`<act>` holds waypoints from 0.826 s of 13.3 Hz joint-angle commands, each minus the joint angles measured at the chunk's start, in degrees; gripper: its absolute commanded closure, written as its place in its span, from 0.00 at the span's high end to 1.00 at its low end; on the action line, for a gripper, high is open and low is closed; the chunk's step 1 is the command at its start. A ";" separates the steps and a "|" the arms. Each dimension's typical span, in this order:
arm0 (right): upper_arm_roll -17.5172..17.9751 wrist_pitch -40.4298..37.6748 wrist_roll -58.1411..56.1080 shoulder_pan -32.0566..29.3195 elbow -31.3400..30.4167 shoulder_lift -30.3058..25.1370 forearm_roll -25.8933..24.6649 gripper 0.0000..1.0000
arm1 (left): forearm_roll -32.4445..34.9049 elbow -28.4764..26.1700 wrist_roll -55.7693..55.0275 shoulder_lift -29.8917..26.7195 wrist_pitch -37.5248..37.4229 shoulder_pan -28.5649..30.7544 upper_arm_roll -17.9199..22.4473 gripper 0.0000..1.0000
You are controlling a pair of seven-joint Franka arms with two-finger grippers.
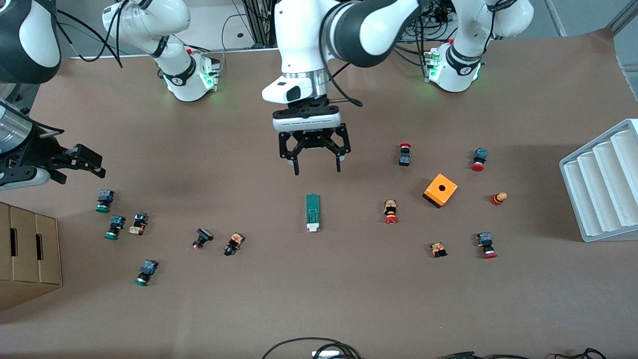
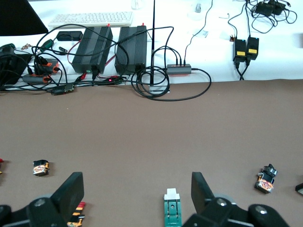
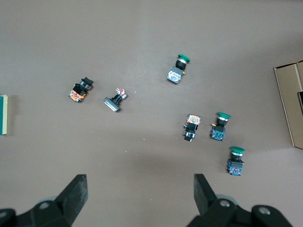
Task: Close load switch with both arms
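The load switch (image 1: 312, 213), a narrow dark-green block with a white tab at the end nearer the front camera, lies flat in the middle of the table. My left gripper (image 1: 317, 169) hangs open and empty in the air over the table, just short of the switch's green end. In the left wrist view the switch (image 2: 172, 208) lies close to one finger of the open left gripper (image 2: 136, 182). My right gripper (image 1: 92, 162) is open and empty over the table's right-arm end, above several green-capped buttons. The right wrist view shows the open right gripper (image 3: 139, 182) and the switch's edge (image 3: 3, 115).
An orange box with a hole (image 1: 440, 190) and several red-capped buttons (image 1: 391, 211) lie toward the left arm's end. Green-capped buttons (image 1: 115, 227) and a cardboard box (image 1: 27, 249) are at the right arm's end. A white ribbed tray (image 1: 603, 184) stands at the left arm's end.
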 commanded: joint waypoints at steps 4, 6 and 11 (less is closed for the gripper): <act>-0.07 -0.39 0.09 -0.34 1.69 1.26 -1.24 1.00 | -12.90 -1.62 20.45 -7.15 0.57 9.29 -0.72 1.00; -0.07 -0.13 0.09 -0.34 1.78 1.27 -1.32 1.00 | -18.69 -1.80 27.83 -8.48 0.66 12.80 -0.72 1.00; 0.02 -0.04 0.09 -0.25 1.87 1.27 -1.32 1.00 | -25.65 -2.67 35.49 -10.67 0.57 19.14 -0.72 1.00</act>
